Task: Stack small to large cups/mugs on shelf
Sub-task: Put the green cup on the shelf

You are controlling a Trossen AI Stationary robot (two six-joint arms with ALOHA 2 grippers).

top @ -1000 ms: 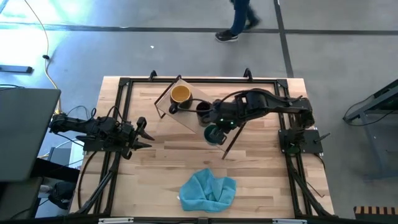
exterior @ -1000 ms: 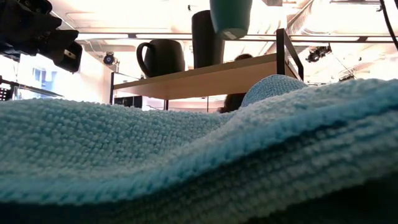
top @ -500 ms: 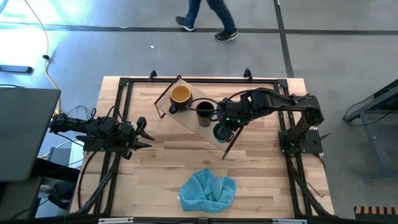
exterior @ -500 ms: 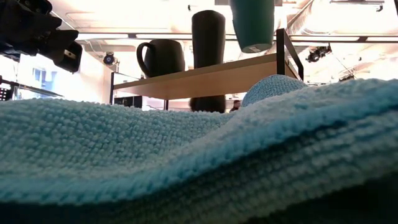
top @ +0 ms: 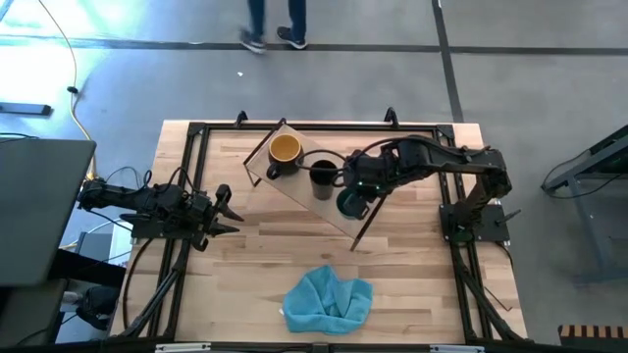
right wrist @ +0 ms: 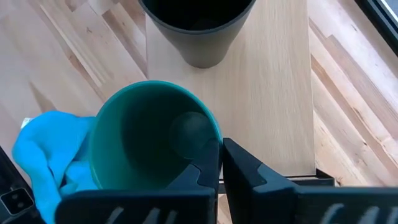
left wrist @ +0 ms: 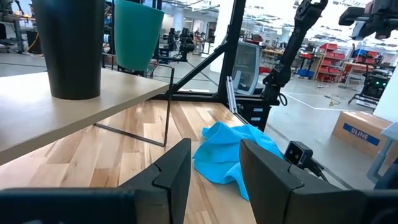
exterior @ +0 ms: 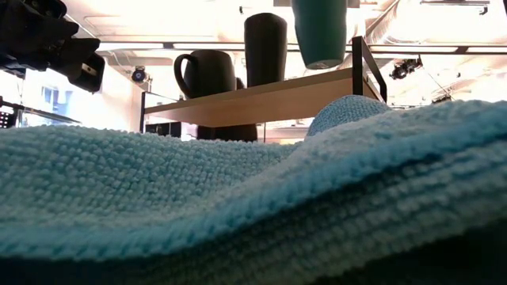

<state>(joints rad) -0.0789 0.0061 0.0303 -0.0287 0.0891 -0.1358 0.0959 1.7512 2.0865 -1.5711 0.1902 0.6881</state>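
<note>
The light wooden shelf (top: 312, 191) stands aslant on the table. The yellow-orange mug (top: 285, 149) and the black cup (top: 322, 176) stand upright on it; in the low view the mug (exterior: 206, 73) looks dark beside the black cup (exterior: 265, 47). My right gripper (right wrist: 219, 171) is shut on the green cup (top: 351, 204), which hangs over the shelf's right end, a small gap above the board (exterior: 321, 32). My left gripper (left wrist: 214, 168) is open and empty at the table's left side (top: 221, 211). My right gripper pinches the green cup's rim (right wrist: 214, 146) on the side away from the black cup, one finger inside the cup and one outside. The fingers come from above, pointing down. The cup hangs upright, mouth up, clear of the shelf.
A teal-blue cloth (top: 329, 299) lies crumpled near the table's front edge and fills the low view's foreground (exterior: 238, 206). Black rails (top: 196, 132) frame the tabletop. A person (top: 275, 25) walks on the floor beyond the far edge.
My right gripper has carried the green cup toward the table's right edge and a little toward the far edge, over the shelf's right end, and lowered it close to the board. The cup stays upright. The person beyond the table has walked leftward.
</note>
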